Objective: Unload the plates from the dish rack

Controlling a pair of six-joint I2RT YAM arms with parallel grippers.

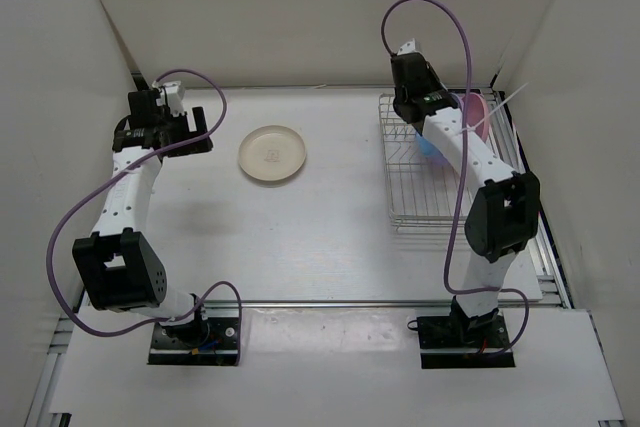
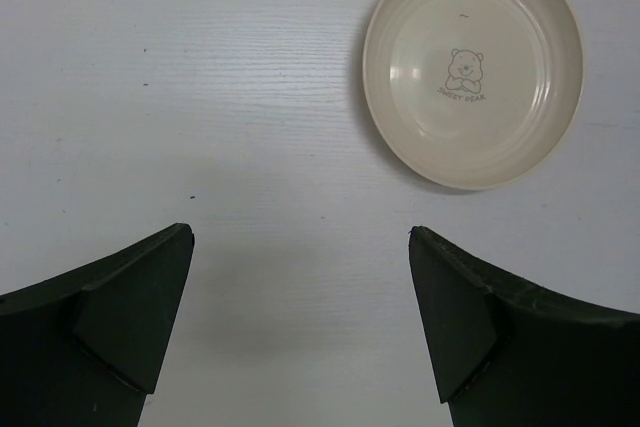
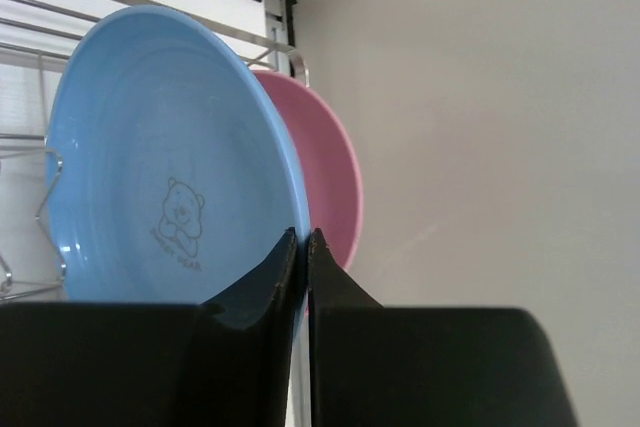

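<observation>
On the table (image 1: pixel 330 217), seen from above, one cream plate (image 1: pixel 272 154) lies flat and well apart from the dish rack (image 1: pixel 420 192), so a third of the unloading looks done. Two plates remain standing on edge at the rack's far end: the blue plate (image 1: pixel 430 144) and, just behind it toward the wall, the pink plate (image 1: pixel 474 107). The right arm (image 1: pixel 455 142) reaches over the rack to them, while the left gripper (image 1: pixel 192 127) sits off to the far left, beside the cream plate but not touching it. Below the left wrist, the cream plate (image 2: pixel 470 67) lies face up with a small bear print at its centre, and the left claw's two fingers are spread wide with only bare table between them, holding nothing. At the right wrist, the right gripper (image 3: pixel 303 239) has its fingers drawn almost together, and the blue plate's (image 3: pixel 160 147) rim runs down into the thin slit between them, so I judge it pinched. The pink plate (image 3: pixel 335 177) stands untouched close behind. Blue is the step in hand; pink is left.
</observation>
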